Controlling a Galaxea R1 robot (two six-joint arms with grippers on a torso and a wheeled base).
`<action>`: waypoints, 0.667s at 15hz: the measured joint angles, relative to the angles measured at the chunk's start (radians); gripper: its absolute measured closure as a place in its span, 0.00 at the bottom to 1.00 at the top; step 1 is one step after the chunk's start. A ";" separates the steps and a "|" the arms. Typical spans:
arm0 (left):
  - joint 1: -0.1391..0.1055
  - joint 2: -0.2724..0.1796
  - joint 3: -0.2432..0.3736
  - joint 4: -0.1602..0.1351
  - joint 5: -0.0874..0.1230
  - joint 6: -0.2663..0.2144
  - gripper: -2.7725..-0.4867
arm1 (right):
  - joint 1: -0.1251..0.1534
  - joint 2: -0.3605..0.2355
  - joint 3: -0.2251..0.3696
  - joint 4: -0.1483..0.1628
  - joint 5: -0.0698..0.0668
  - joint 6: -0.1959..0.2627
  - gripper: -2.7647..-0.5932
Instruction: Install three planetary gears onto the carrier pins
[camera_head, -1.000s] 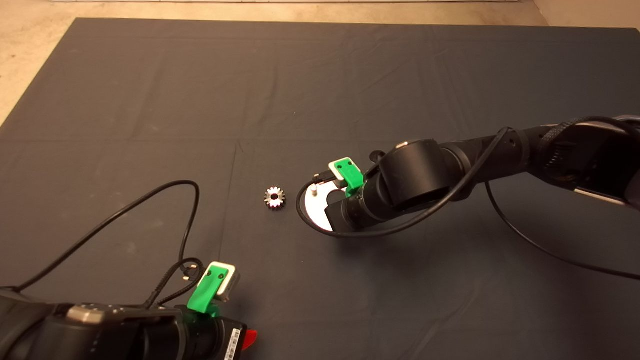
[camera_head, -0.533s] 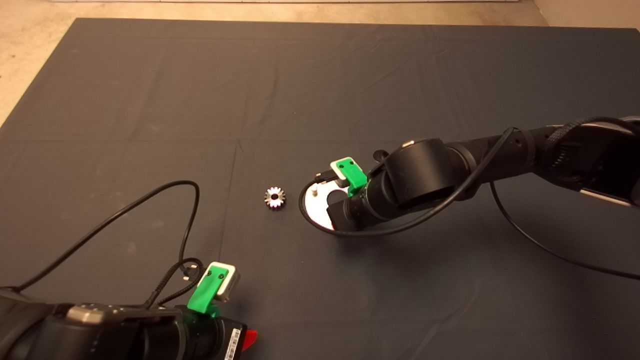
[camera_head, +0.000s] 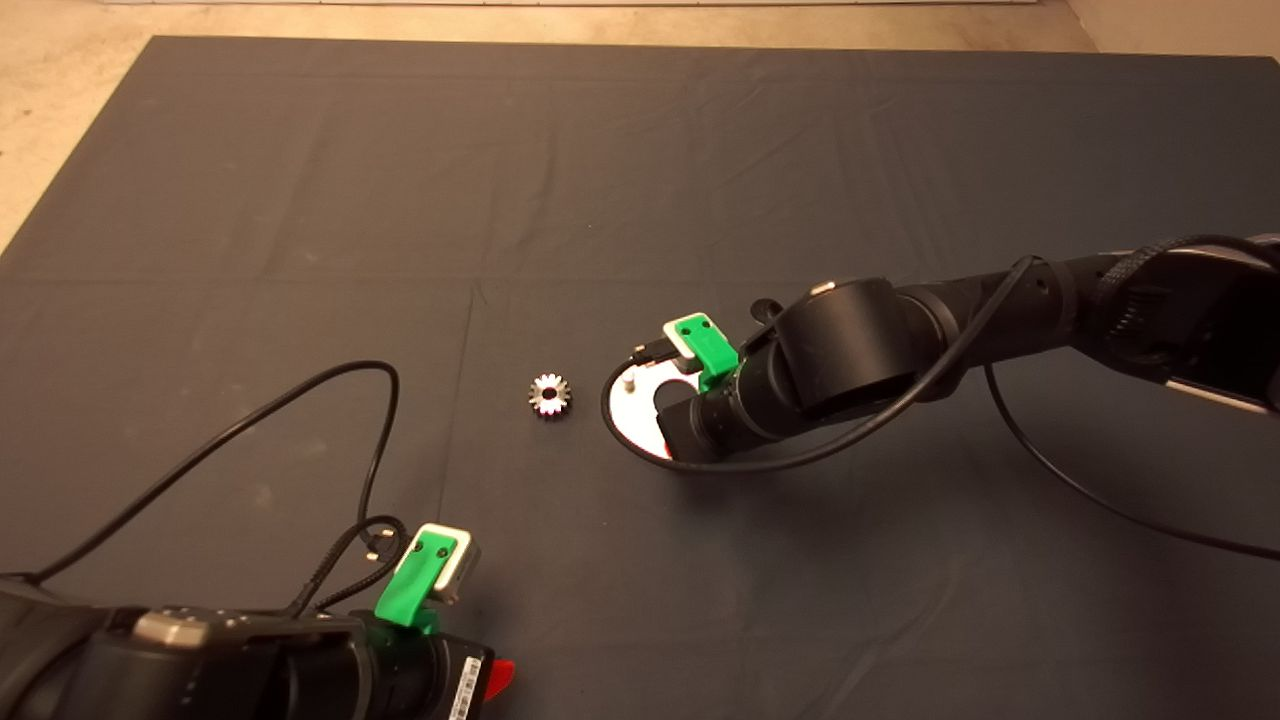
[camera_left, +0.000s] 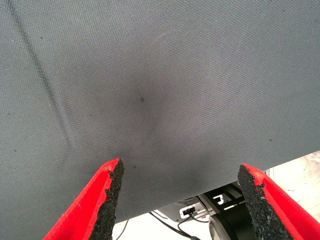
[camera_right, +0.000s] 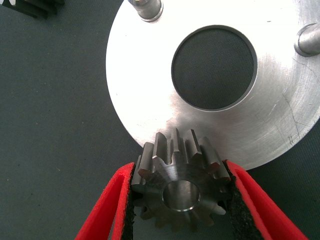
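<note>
My right gripper (camera_right: 181, 172) is shut on a dark-steel planetary gear (camera_right: 180, 192), held flat just over the rim of the shiny carrier disc (camera_right: 145, 105). Two carrier pins (camera_right: 145, 9) (camera_right: 310, 40) stand bare near the disc's rim; the third is out of view. In the head view the right arm (camera_head: 850, 345) covers most of the disc (camera_head: 632, 412), with one pin (camera_head: 628, 381) showing. A second gear (camera_head: 549, 394) lies flat on the mat left of the disc; its edge also shows in the right wrist view (camera_right: 35, 6). A third gear is not visible. My left gripper (camera_left: 181, 172) is parked, open and empty.
The dark mat (camera_head: 640, 180) covers the table. A black cable (camera_head: 330, 385) loops on the mat near the left arm. The right arm's cable (camera_head: 1080, 490) trails over the mat at the right. The left wrist view shows the mat's edge (camera_left: 210, 187) with floor beyond.
The right arm has shifted a little to the right over the disc. The loose gear and the left arm have not moved.
</note>
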 joint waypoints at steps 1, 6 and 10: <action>0.000 0.000 0.000 0.000 0.000 0.000 0.51 | 0.000 -0.001 0.000 -0.001 -0.001 0.000 0.78; 0.000 0.000 0.000 0.000 0.000 0.000 0.51 | 0.000 -0.001 0.001 -0.003 -0.001 -0.001 0.78; 0.000 0.000 0.000 0.000 0.000 0.000 0.51 | 0.000 -0.003 0.002 -0.003 -0.002 -0.003 0.78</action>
